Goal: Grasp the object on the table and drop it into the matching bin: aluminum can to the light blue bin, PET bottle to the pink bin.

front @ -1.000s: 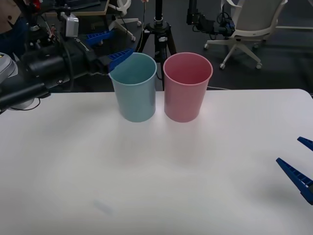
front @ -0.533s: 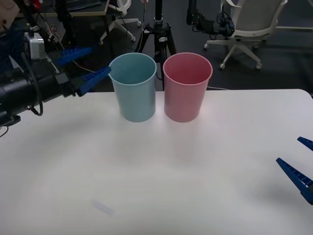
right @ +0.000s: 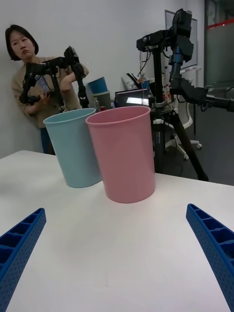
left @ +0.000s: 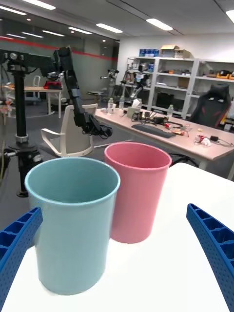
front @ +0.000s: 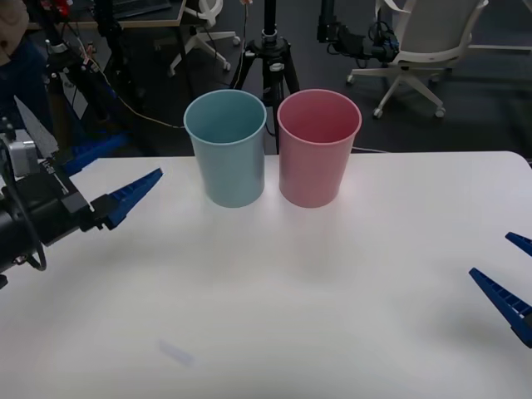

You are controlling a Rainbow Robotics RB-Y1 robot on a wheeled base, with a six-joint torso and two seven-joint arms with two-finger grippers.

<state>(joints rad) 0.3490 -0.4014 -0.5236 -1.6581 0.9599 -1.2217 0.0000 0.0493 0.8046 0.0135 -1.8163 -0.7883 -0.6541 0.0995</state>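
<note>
The light blue bin [front: 226,148] and the pink bin [front: 318,147] stand upright side by side at the far middle of the white table [front: 291,283], almost touching. From the front I cannot see to the bottom of either bin. The aluminum can and the PET bottle are out of view. My left gripper [front: 112,174] hovers open over the table's far left, a good way left of the blue bin, with nothing between its fingers. In the left wrist view the blue bin [left: 73,222] is close ahead. My right gripper [front: 511,274] hovers open at the table's right edge, holding nothing.
A black tripod [front: 268,50] and an office chair [front: 424,41] stand on the floor behind the table. Cables and equipment crowd the far left beyond the table edge. A faint mark [front: 174,353] shows on the near tabletop.
My left gripper has drawn back from the blue bin's rim, moving left and down toward the table's left side, staying open. The right arm has not moved.
</note>
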